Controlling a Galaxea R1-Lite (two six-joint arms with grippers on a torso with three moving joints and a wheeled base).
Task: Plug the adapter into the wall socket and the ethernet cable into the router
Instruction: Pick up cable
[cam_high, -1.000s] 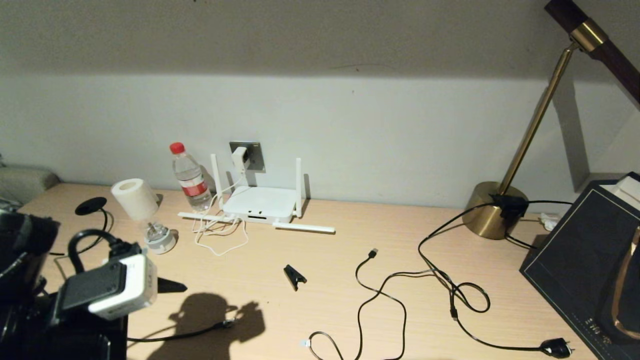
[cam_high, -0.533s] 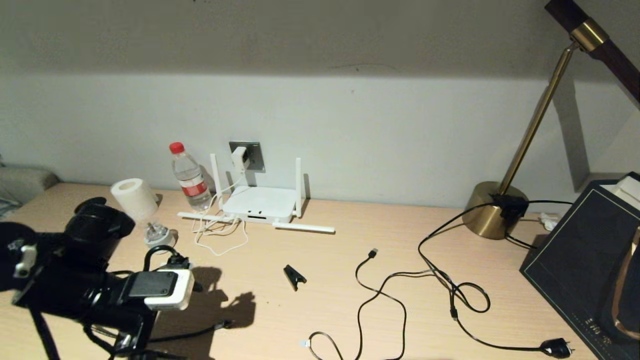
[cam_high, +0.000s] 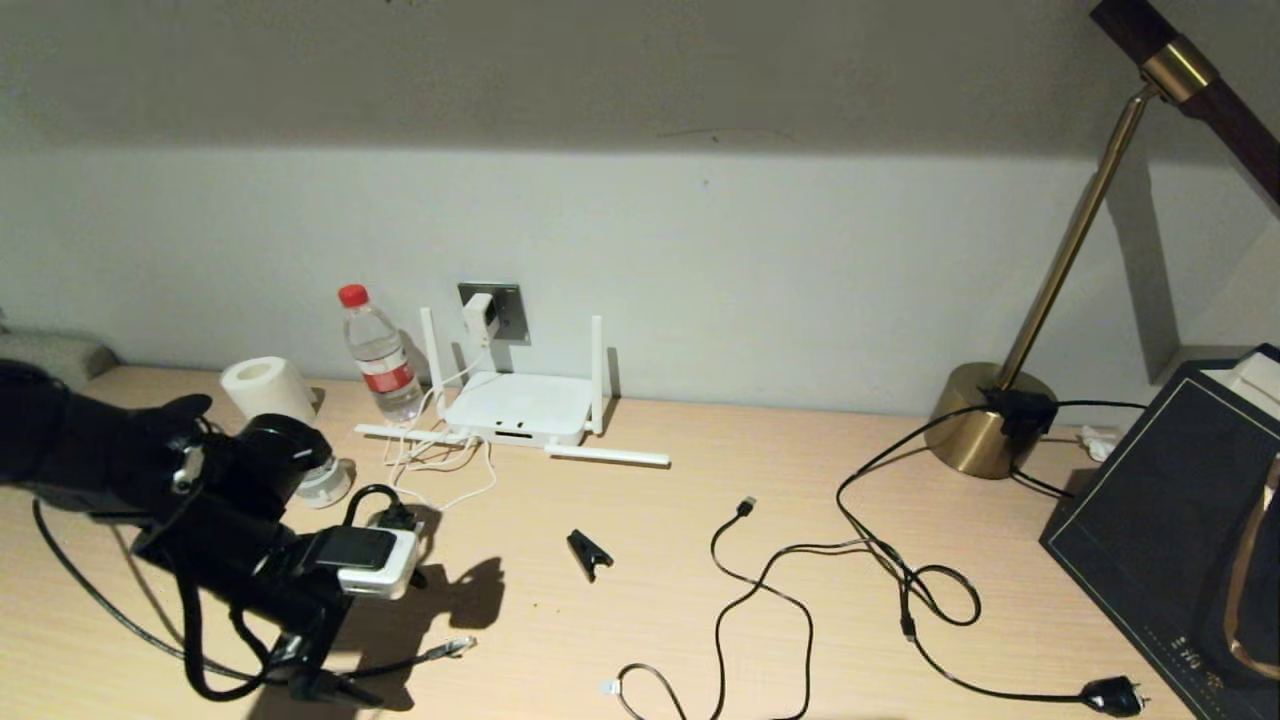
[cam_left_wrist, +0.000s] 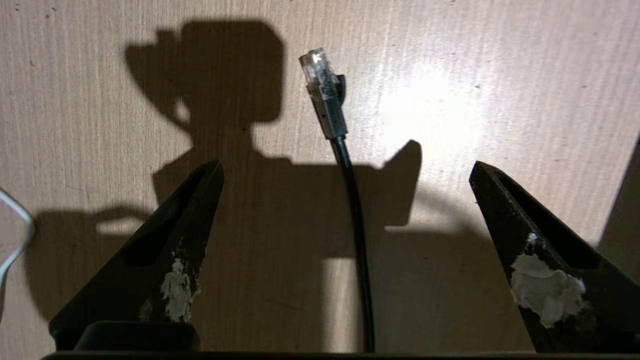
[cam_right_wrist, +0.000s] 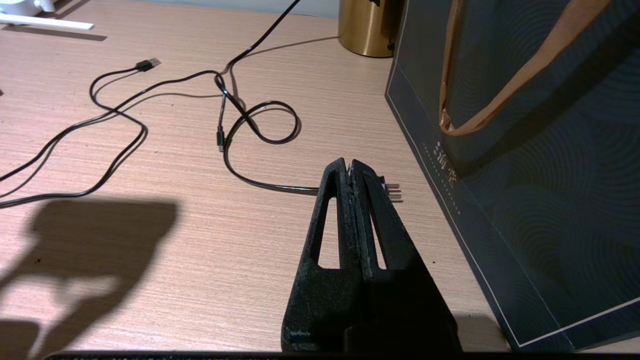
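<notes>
Left gripper (cam_left_wrist: 345, 210) hangs low over the near-left bench (cam_high: 700, 600), jaws spread wide and empty, pointing down; ethernet cable (cam_left_wrist: 352, 210) runs right between the two fingers, clear connector (cam_left_wrist: 320, 75) lying just past the tips, so this looks like a line-up for a grab behind the plug; nothing touching the cable yet. In the head view the connector (cam_high: 458, 646) sits on the bench just right of the arm, cable trailing back left under it; probably laid there loose for pickup. Farther out, router (cam_high: 520, 408) rests against the far wall, two antennas up and two flat on the bench, dark ports facing near, well apart from the connector; a long carry is likely needed. Adapter (cam_high: 480, 317) already sits in the wall socket (cam_high: 497, 308) above the router, white cord looping down to it; that half reads as done. Water bottle (cam_high: 380, 355) and paper roll (cam_high: 265, 388) stand left of the router; black clip (cam_high: 590, 553) mid-bench. Right gripper (cam_right_wrist: 352, 172) parked near right beside the dark bag (cam_right_wrist: 525, 150), fingers pressed together, holding nothing.
</notes>
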